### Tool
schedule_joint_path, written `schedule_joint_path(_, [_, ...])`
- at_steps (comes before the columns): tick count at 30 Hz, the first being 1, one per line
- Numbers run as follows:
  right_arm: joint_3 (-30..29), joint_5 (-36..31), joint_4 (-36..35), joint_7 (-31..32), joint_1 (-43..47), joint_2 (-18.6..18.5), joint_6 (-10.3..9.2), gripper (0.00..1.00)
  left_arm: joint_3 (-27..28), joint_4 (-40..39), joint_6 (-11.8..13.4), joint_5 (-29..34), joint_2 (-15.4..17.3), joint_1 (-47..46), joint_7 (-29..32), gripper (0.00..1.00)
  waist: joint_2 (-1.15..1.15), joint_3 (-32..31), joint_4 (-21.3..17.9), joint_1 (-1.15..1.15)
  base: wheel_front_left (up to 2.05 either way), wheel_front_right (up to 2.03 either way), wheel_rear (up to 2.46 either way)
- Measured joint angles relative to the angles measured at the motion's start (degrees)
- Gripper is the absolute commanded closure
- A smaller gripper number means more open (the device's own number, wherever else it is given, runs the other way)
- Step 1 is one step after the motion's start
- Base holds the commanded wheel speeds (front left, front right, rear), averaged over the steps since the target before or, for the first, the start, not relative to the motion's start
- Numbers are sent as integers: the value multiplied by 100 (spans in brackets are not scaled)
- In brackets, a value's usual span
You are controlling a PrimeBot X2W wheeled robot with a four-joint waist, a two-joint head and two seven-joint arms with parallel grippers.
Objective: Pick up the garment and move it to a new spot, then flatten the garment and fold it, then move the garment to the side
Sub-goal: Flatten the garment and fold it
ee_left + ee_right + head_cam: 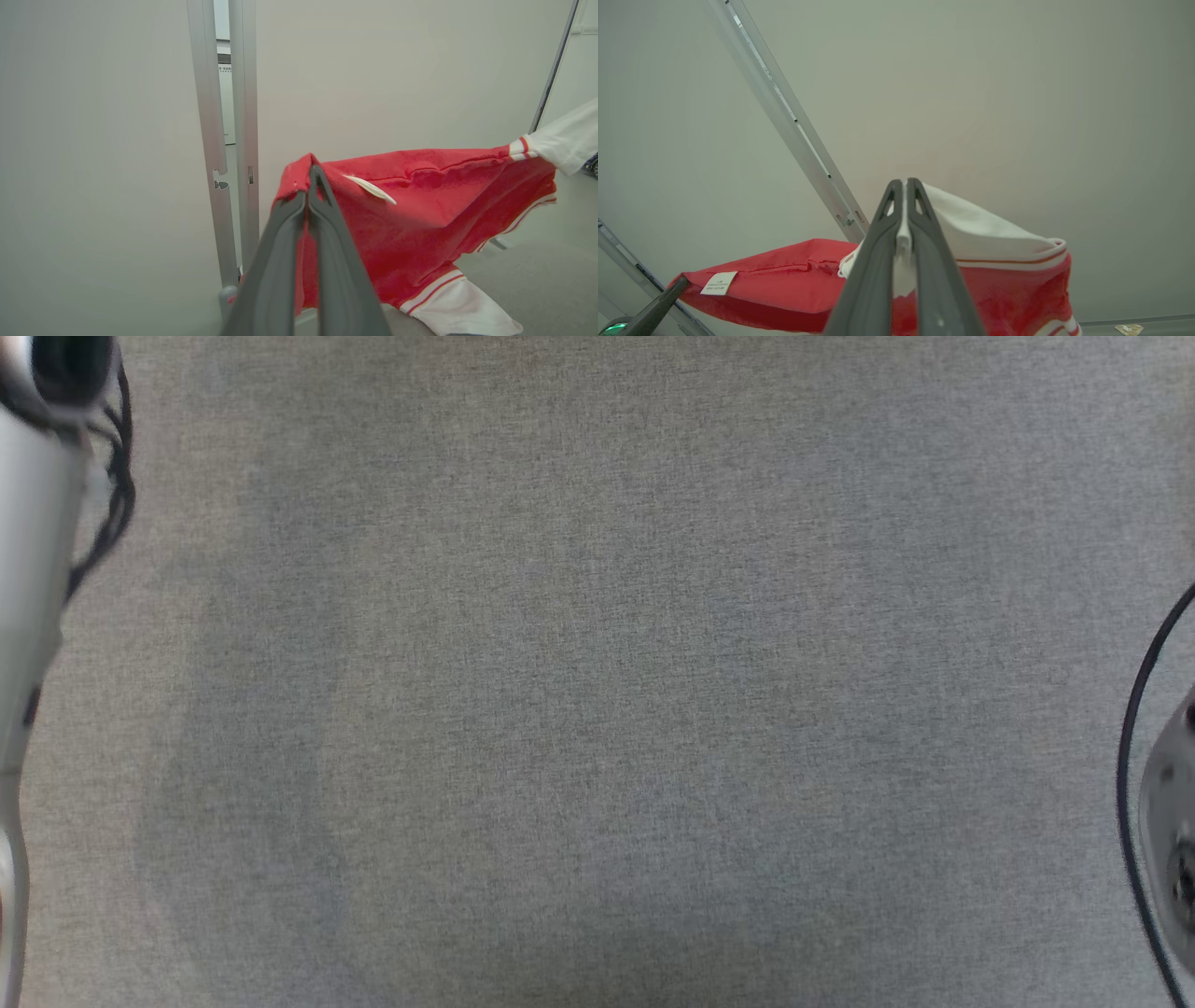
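1. Broadly, the grey woven desk [597,672] spreads beneath the head camera. The pale left forearm [37,569] and right forearm [1167,821] sit at its outer edges, probably raised and set wide to keep the cloth off the surface.
2. Garment [420,210]: red fleecy body, white sleeves, striped trim. It hangs in the air before a pale wall panel, stretched between both grippers. Judgement: it is held taut so that it can come down flat at a new spot.
3. White sleeve [985,228]: pinched by the right gripper [903,183], whose fingers are closed tight on the fabric.
4. Left gripper [308,184]: fingers pressed together on a fold of the red edge. Gripping opposite ends keeps the span open.
5. Small white label [371,189]: dangles below the top seam, so this is likely the inner face.
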Motion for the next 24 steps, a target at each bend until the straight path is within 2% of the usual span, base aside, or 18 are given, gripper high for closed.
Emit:
schedule_joint_path(5, [-23,715,-899,-315,2585,-136,0,100,-591,-253,-8,-382,679,1689,-331,100,0,-224,-49,-1,0,0,0])
schedule_joint_path(9, [-205,1083,-1586,-405,4927,-142,0,100,-751,-549,-15,-586,1015,3445,-375,100,0,-560,-87,-2,0,0,0])
schedule_joint_path(11, [-307,1236,-1856,-463,6127,-21,1,100,-706,-849,-5,-606,1103,4420,-391,100,0,-797,-93,-2,0,0,0])
schedule_joint_path(15, [-315,1319,-2071,-548,7848,88,0,100,-535,-1537,277,-390,1051,6109,-392,100,0,-1255,-83,-3,0,0,0])
schedule_joint_path(17, [-331,1377,-2113,-605,8393,135,1,100,-547,-1852,443,-148,996,6765,-392,100,0,-1455,-81,-3,0,0,0])
schedule_joint_path(22, [-397,1545,-2407,-643,9476,174,1,100,-558,-2730,1027,46,650,8245,-398,100,0,-1916,-77,-3,0,0,0])
schedule_joint_path(24, [-535,1583,-2560,-689,9618,149,0,100,-482,-3069,1178,35,617,8505,-398,100,0,-2029,-62,-3,0,0,0])
